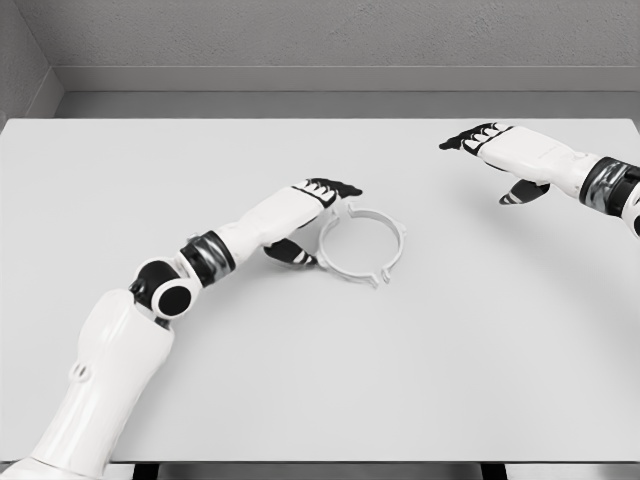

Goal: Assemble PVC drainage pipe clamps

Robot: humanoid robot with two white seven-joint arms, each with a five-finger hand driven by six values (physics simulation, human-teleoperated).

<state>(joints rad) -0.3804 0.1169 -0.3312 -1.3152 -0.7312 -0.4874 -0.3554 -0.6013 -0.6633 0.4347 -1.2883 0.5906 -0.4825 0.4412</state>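
Observation:
A white ring-shaped pipe clamp (362,244) with small tabs lies flat on the white table (320,360), near the middle. My left hand (312,218) sits at the ring's left rim, fingers stretched over its upper left edge and thumb low by its lower left edge; the fingers are spread and nothing is lifted. Far off at the upper right hovers my right hand (492,160), fingers extended and holding nothing.
A strip of grey floor lies between the table's far edge and a grey wall at the top. The near edge runs along the bottom of the view. My left arm (150,310) crosses the lower left part of the table.

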